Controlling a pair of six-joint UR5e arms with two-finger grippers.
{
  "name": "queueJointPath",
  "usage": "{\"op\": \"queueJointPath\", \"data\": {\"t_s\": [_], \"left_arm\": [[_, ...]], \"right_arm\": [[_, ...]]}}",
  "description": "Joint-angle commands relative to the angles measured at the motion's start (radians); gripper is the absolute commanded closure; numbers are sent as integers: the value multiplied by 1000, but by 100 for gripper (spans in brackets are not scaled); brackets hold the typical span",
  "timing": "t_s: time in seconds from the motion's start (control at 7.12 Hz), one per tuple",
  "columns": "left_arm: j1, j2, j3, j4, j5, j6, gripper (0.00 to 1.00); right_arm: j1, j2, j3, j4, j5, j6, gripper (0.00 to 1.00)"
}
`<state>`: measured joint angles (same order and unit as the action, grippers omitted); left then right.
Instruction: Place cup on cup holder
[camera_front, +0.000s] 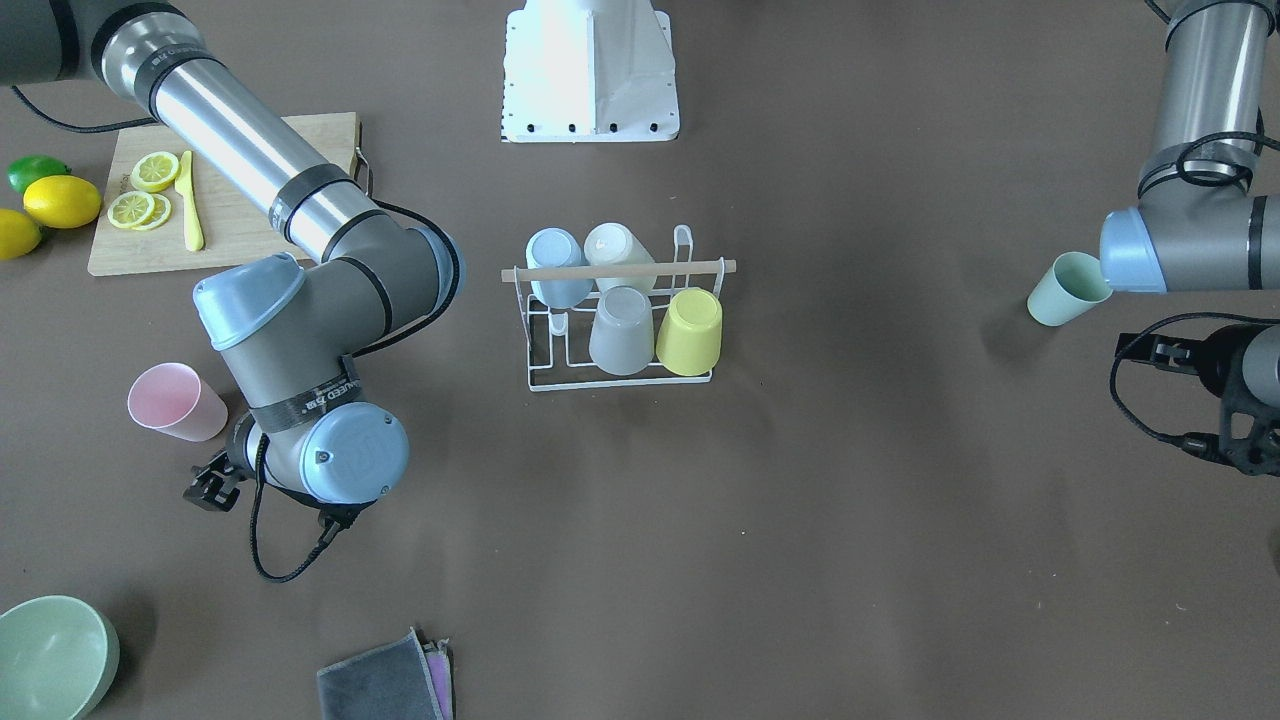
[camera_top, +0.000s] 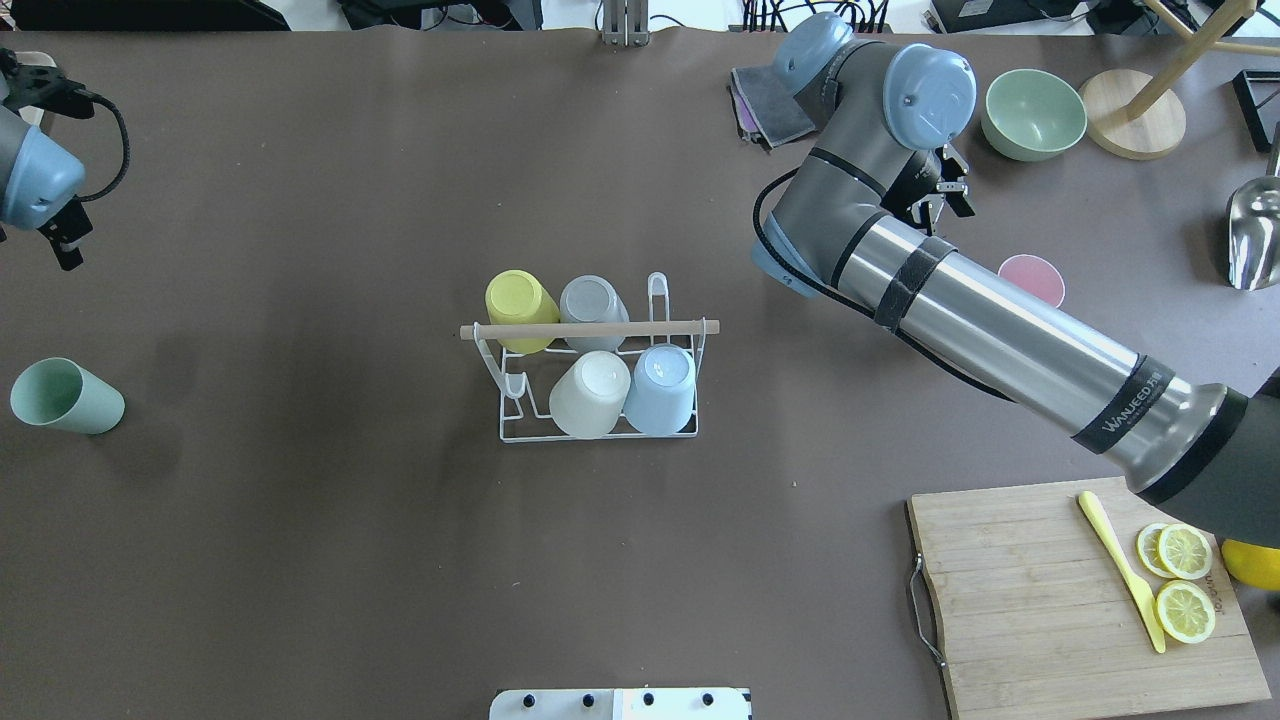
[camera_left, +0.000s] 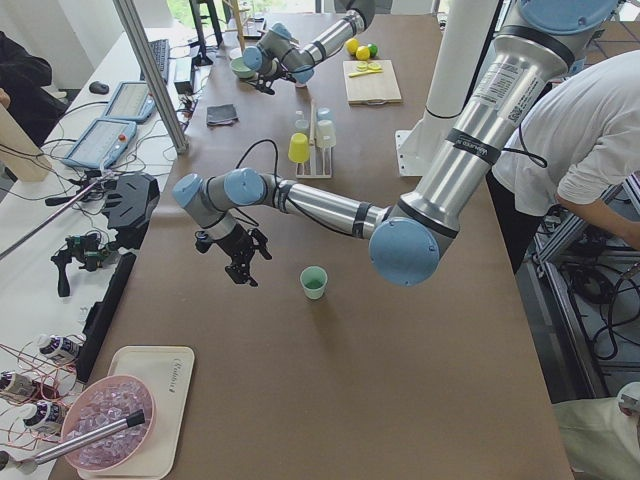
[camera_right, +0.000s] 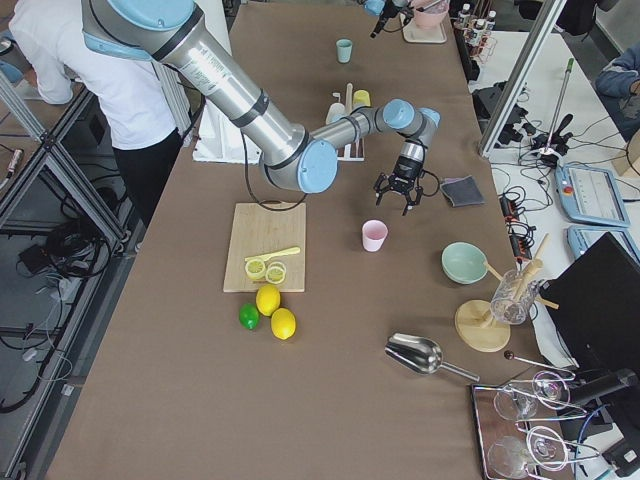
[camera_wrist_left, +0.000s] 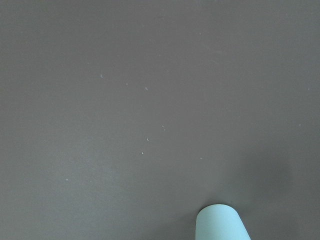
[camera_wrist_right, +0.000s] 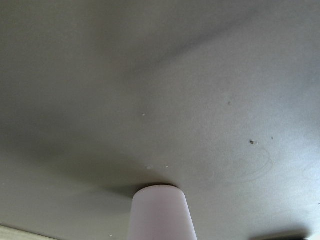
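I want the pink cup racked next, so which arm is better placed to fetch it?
Right. The right gripper hangs empty close beside the pink cup. The left gripper is far off on the other side of the cup holder, near the green cup.

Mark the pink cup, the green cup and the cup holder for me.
pink cup (camera_front: 172, 399), front-facing view, inside its open mouth.
green cup (camera_top: 95, 408), overhead view, on its outer wall.
cup holder (camera_top: 690, 326), overhead view, on its wooden rod, near the right end.
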<state>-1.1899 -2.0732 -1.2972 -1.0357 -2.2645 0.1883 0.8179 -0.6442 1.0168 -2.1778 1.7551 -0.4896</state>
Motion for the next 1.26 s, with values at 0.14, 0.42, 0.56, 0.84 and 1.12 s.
{"op": "queueJointPath", "data": {"t_s": [0.14,0.42,0.56,0.84,1.12], "left_arm": [[75,2,26,8,2,-32,2],[116,4,62,22,5,-4,2],[121,7,71,25,6,23,2],[151,7,101,60,9,88,2],[170,2,113,83,3,86,2]], "right_arm": [[-61,-18,-1,27,-75,-83,1],[-77,-31,5,24,-118,-138,1],[-77,-34,11,23,-132,-165,1],[-88,-77,81,4,-141,-165,1],[-108,-109,130,-19,-143,-155,1]]}}
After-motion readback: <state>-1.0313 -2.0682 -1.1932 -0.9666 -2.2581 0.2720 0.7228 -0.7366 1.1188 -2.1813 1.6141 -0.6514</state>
